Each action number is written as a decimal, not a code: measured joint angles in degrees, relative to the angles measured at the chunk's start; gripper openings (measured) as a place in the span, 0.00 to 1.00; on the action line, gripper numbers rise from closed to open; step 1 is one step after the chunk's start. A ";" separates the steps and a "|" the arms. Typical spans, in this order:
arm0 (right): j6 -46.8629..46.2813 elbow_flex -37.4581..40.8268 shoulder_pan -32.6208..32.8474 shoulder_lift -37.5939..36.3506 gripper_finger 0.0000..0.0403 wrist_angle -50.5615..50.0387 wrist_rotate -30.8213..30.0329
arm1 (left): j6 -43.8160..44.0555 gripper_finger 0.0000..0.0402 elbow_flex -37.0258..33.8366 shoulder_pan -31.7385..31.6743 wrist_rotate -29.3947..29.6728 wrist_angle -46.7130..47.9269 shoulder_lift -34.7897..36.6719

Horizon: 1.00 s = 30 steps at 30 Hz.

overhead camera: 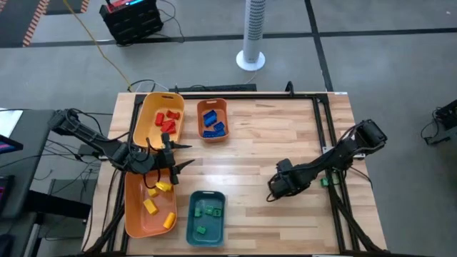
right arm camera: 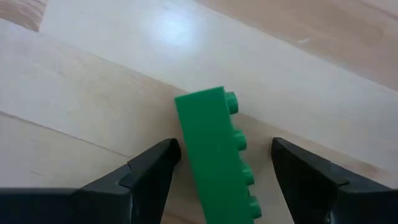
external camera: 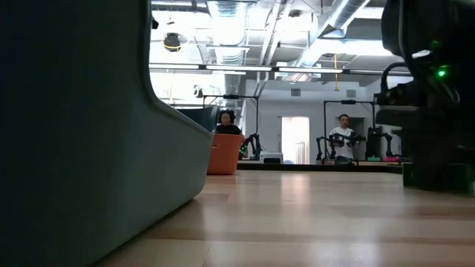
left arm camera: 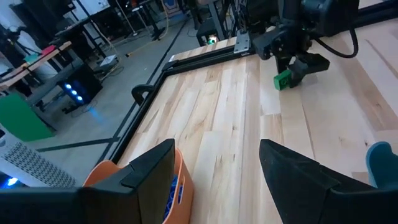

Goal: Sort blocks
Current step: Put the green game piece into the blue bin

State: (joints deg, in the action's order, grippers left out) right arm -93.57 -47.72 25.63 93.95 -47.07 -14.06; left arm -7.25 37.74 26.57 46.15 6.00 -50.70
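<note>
A green block (right arm camera: pixel 214 162) lies on the wooden table (overhead camera: pixel 264 135) on its side, its studs pointing sideways. My right gripper (right arm camera: pixel 224 149) points down over it, open, one finger on each side, with a gap showing on both sides. From the left wrist view the block (left arm camera: pixel 283 79) shows at the right gripper's (left arm camera: pixel 297 62) tip. In the high view the right gripper (overhead camera: pixel 273 189) hides it. My left gripper (overhead camera: pixel 187 155) waits open at the table's left, between the trays, holding nothing.
At the left stand a yellow tray (overhead camera: pixel 146 107) with red blocks, a small orange tray (overhead camera: pixel 212 103) with blue blocks, an orange tray (overhead camera: pixel 132 214) with yellow blocks and a teal tray (overhead camera: pixel 191 214) with green blocks. A black rail (overhead camera: pixel 325 135) runs along the table's right side.
</note>
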 joint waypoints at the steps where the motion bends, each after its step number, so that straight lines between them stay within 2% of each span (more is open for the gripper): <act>1: 0.24 0.00 -0.01 0.04 0.69 -0.10 -0.18 | 0.00 0.57 0.00 0.02 -0.11 0.17 0.17; 6: 2.53 -0.75 0.43 0.54 0.60 -0.09 -2.32 | 0.28 0.57 0.00 0.07 -0.88 1.07 0.55; 12: 4.73 -1.37 0.65 0.95 0.31 1.03 -3.25 | 0.65 0.57 0.00 0.07 -0.88 4.38 0.53; 15: 9.29 -3.02 0.79 0.70 0.18 1.94 -4.89 | 0.52 0.57 0.01 0.15 -2.33 7.67 0.53; 19: 22.01 -8.60 0.66 -0.18 0.17 6.74 -11.13 | -1.27 0.57 0.02 0.20 -11.42 10.34 0.32; 22: 34.51 -11.99 -0.53 -0.04 0.17 18.73 -10.90 | 0.20 0.57 0.00 0.50 -16.05 13.38 0.02; 26: 49.56 -16.36 -1.00 2.54 0.21 35.08 -8.05 | 6.66 0.57 0.00 2.04 -15.84 13.70 0.09; 30: 59.55 -24.49 0.16 8.86 0.21 36.36 -3.07 | 9.79 0.57 0.00 4.04 -10.97 13.09 0.09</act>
State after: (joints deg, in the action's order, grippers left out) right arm -34.01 -72.21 25.79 102.80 -10.70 -17.12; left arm 2.55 37.74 30.61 35.18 19.09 -50.61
